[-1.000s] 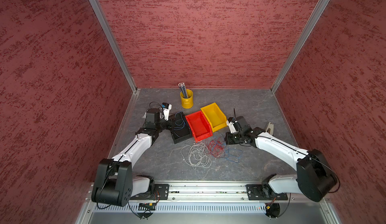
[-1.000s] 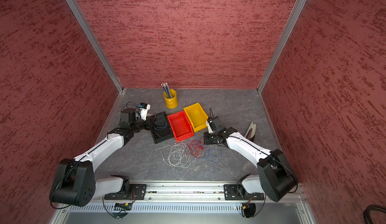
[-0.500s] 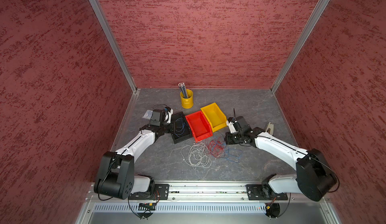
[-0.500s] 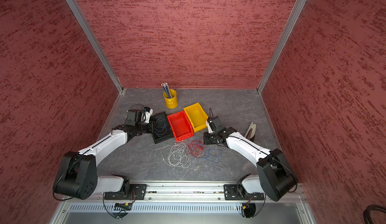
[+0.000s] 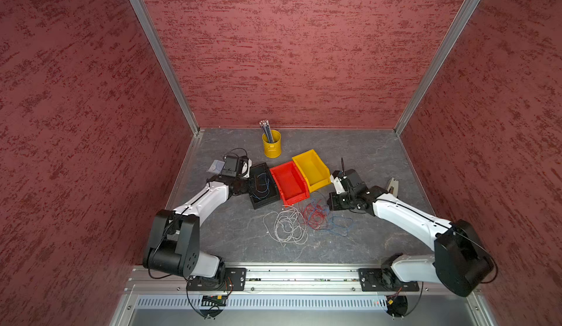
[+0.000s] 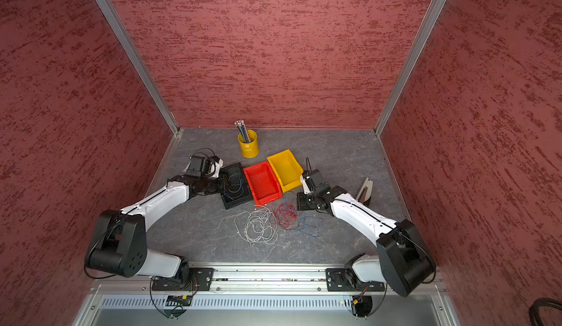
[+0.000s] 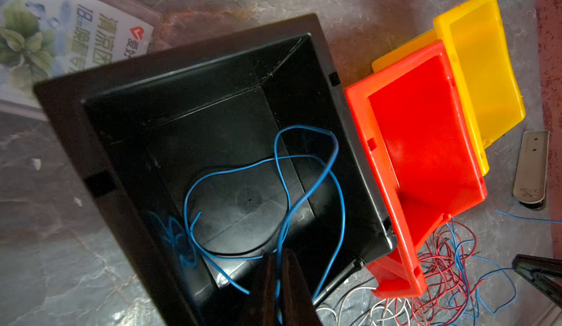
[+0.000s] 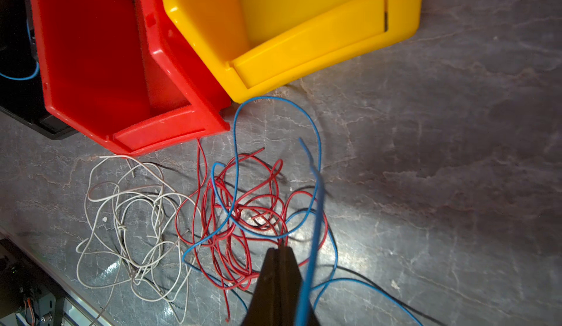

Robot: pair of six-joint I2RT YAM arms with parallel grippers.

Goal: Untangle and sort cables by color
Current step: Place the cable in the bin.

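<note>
Blue cable (image 7: 304, 128) threads through the left gripper (image 7: 278, 253) above the black bin (image 7: 188, 54).

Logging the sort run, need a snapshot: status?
Left gripper over black plastic bin, thin blue cable between jaws, grip unclear. Right gripper shut on thin blue cable, red cables loose beneath it.

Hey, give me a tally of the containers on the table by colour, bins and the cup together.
Black bin: 1
Red bin: 1
Yellow bin: 1
Yellow cup: 1
Total: 4
</note>
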